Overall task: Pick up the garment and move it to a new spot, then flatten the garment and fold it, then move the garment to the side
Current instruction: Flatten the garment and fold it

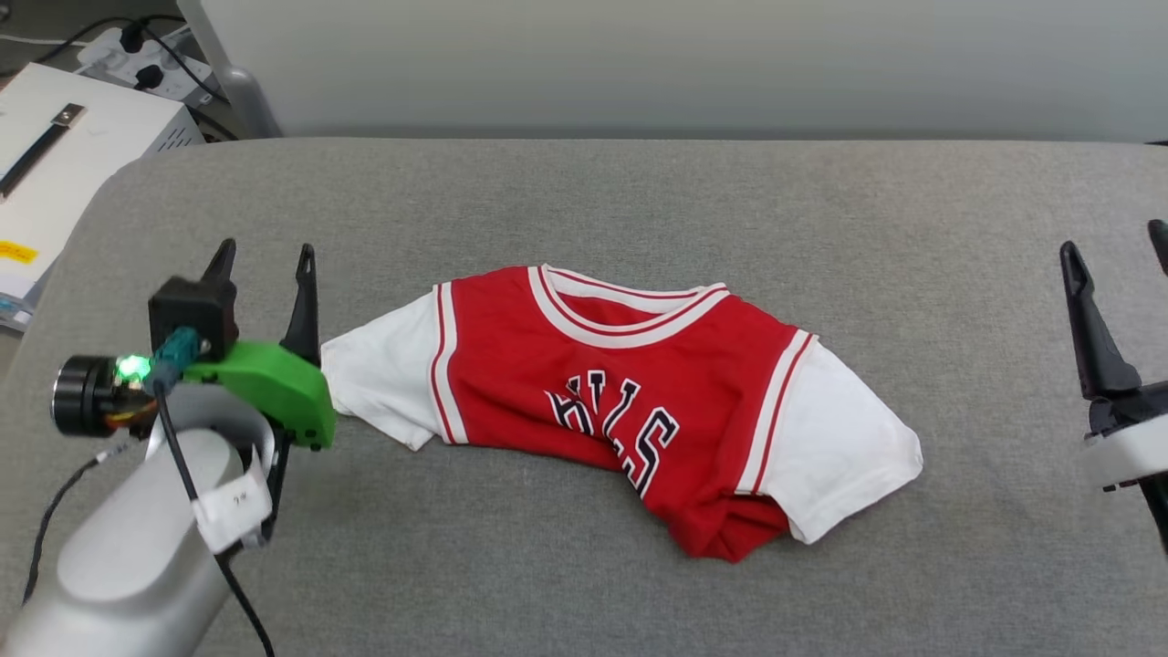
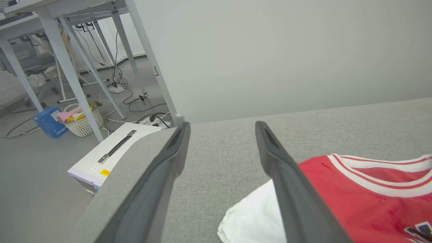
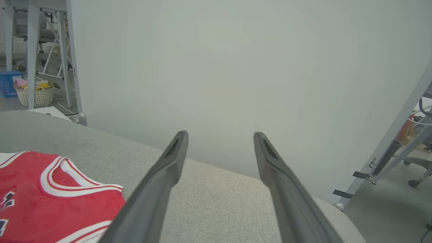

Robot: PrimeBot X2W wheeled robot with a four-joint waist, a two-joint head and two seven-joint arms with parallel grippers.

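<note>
The garment [image 1: 620, 401], a red T-shirt with white short sleeves and black lettering, lies crumpled and partly folded under itself in the middle of the grey table [image 1: 584, 192]. My left gripper [image 1: 265, 255] stands open just left of the shirt's left sleeve, apart from it, holding nothing. In the left wrist view the white sleeve and red chest of the garment [image 2: 364, 199] lie to the right of my open left gripper [image 2: 222, 126]. My right gripper [image 1: 1113, 246] is open at the table's far right, well clear of the garment [image 3: 50, 195]. Its fingers [image 3: 168, 162] are empty.
A white box [image 1: 64, 155] with a black handle sits on the floor beyond the table's left corner, beside a power strip [image 1: 146, 55]. Desk legs [image 2: 67, 67], cables and a white basket [image 2: 82, 121] stand on the floor to the left. A pale wall [image 1: 684, 64] backs the table.
</note>
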